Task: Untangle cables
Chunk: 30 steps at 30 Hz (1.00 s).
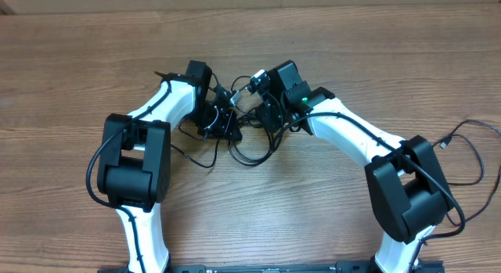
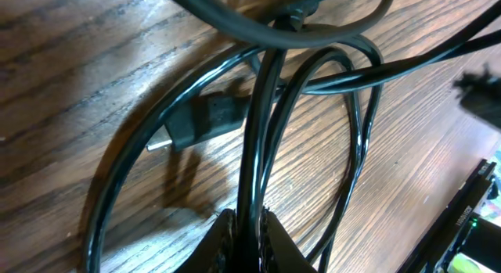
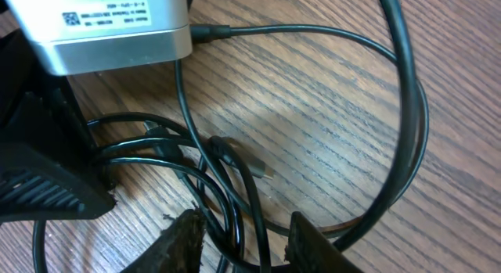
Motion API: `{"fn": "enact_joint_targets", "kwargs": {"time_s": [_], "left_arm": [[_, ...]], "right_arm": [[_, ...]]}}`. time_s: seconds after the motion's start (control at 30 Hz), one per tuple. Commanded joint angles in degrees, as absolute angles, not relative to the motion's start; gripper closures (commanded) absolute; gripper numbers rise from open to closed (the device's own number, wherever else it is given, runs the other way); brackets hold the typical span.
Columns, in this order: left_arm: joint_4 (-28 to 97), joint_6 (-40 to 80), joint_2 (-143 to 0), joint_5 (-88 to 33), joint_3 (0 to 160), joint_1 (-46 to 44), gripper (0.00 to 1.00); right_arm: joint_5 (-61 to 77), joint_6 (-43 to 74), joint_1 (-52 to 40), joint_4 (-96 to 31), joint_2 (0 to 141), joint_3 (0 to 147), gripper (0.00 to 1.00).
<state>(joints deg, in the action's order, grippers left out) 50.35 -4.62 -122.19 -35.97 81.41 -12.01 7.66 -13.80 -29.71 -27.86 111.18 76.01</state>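
Observation:
The cables lie as a tangle of thin black loops on the wooden table between my two arms. My left gripper is shut on a pair of cable strands that run up from its jaws. A small plug rests on the wood just beyond them. My right gripper faces the left one from the other side of the tangle. Its fingers stand apart, with several cable strands passing loosely between them. Another plug lies ahead of them.
A silver box with a white label on the left wrist hangs close above the tangle in the right wrist view. Another thin black cord loops on the table at the far right, beside the right arm's base.

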Motion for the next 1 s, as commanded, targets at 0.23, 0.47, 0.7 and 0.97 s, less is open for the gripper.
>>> {"fn": "enact_joint_targets", "kwargs": {"time_s": [0.23,0.47,0.7,0.97], "left_arm": [[50.5,-4.69,-122.93,-35.38,81.71,-11.92,0.88],[50.09,-2.42,-122.93,-27.09,81.71,-11.92,0.89],[47.24,4.03,-122.96,-18.92,81.69,-12.03,0.9],[46.02,6.07,-123.0,-14.5,81.69,-12.03,0.9]], "right_arm": [[6.39,-14.02,-29.5,-27.81,111.57,74.19,0.81],[11.99,-5.91,-28.53,-31.53,108.29,77.95,0.96],[31.0,0.3,-24.23,-43.33,104.38,86.43,0.96],[55.86,2.98,-13.17,-49.67,104.36,87.83,0.96]]}}
